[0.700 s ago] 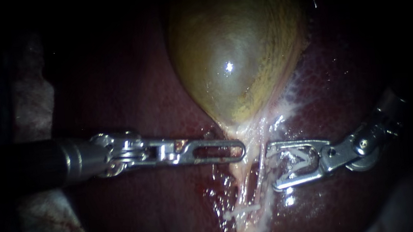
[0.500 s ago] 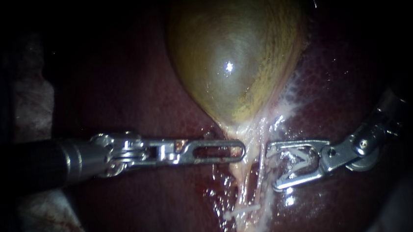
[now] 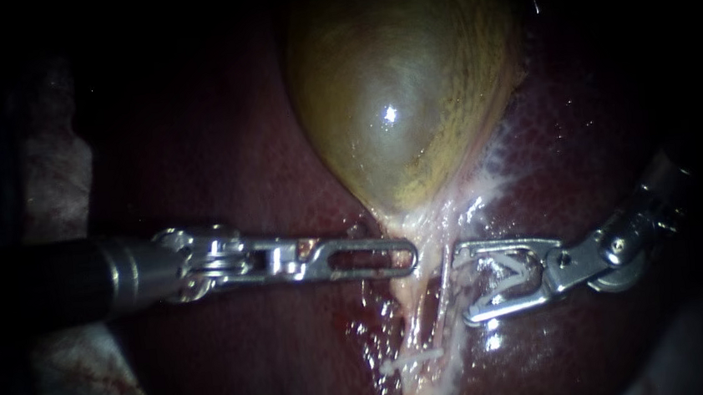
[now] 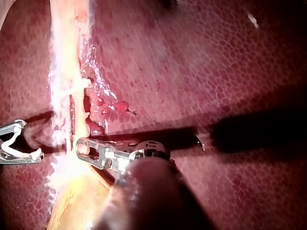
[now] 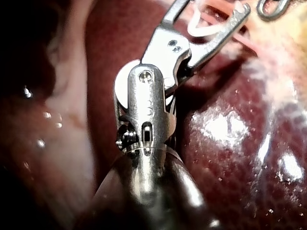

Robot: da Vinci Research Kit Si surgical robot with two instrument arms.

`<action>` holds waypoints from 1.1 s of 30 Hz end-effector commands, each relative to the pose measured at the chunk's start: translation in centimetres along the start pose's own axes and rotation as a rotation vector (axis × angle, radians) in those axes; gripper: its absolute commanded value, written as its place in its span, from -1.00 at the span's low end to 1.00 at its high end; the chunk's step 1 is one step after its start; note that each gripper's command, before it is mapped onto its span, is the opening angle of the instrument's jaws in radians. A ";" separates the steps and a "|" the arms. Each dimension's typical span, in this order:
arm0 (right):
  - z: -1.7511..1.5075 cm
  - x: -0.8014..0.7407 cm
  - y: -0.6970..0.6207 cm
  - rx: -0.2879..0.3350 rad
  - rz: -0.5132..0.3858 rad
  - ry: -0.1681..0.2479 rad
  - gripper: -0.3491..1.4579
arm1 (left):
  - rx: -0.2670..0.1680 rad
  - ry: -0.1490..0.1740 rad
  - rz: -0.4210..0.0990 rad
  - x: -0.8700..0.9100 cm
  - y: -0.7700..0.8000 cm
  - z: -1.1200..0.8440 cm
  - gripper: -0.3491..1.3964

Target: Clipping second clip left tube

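Endoscope view is dark round its edges: the top of the gallbladder (image 3: pixel 394 94) is cut off, the right instrument's (image 3: pixel 460 285) shaft fades into shadow at the upper right, and a pale mass (image 3: pixel 52 171) at the far left is too dim to identify. The liver (image 3: pixel 223 166) lies under everything. The left instrument (image 3: pixel 411 256) shows only its slotted upper jaw. No gap is visible between its jaws, which lie together. Their tip touches the pale tissue just below the gallbladder's neck, and whether any of it is pinched is hidden. From that neck the left tube (image 3: pixel 409 306) runs down as a pale band, with a thin reddish strand (image 3: pixel 443 292) close beside it. Lower down a placed clip (image 3: pixel 412 358) lies across the tube. The right instrument's jaws stand wide apart and carry a loaded clip (image 3: pixel 508 277), one white leg seated along each jaw. Their tips stop short of the reddish strand, just beside the left tube, and the tube itself is not between them. The right wrist view cuts off the left instrument's tip at the picture's edge.
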 end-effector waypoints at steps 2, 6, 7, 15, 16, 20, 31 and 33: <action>0.02 0.00 -0.01 -0.001 0.001 0.001 0.00 | 0.001 0.000 -0.004 -0.01 0.06 -0.04 -1.00; 0.07 -0.02 -0.04 -0.005 0.002 0.005 0.01 | -0.002 -0.006 0.001 -0.02 0.18 -0.10 -1.00; 0.09 -0.02 -0.05 -0.006 0.002 0.006 0.02 | -0.002 -0.006 0.000 -0.01 0.21 -0.11 -1.00; 0.26 -0.07 -0.15 -0.013 0.004 0.019 0.02 | -0.003 -0.010 0.001 0.01 0.39 -0.22 -1.00; 0.28 -0.08 -0.15 -0.014 0.007 0.017 0.02 | -0.002 -0.010 0.007 0.01 0.40 -0.23 -1.00; 0.31 -0.13 -0.14 -0.015 0.017 0.009 0.02 | -0.002 -0.009 0.007 0.00 0.40 -0.23 -1.00; 0.47 -0.46 -0.11 -0.013 0.066 -0.024 0.02 | -0.002 -0.009 0.006 0.00 0.41 -0.23 -1.00; 0.50 -0.52 -0.11 -0.011 0.081 -0.031 0.02 | -0.002 -0.009 0.006 0.00 0.41 -0.23 -1.00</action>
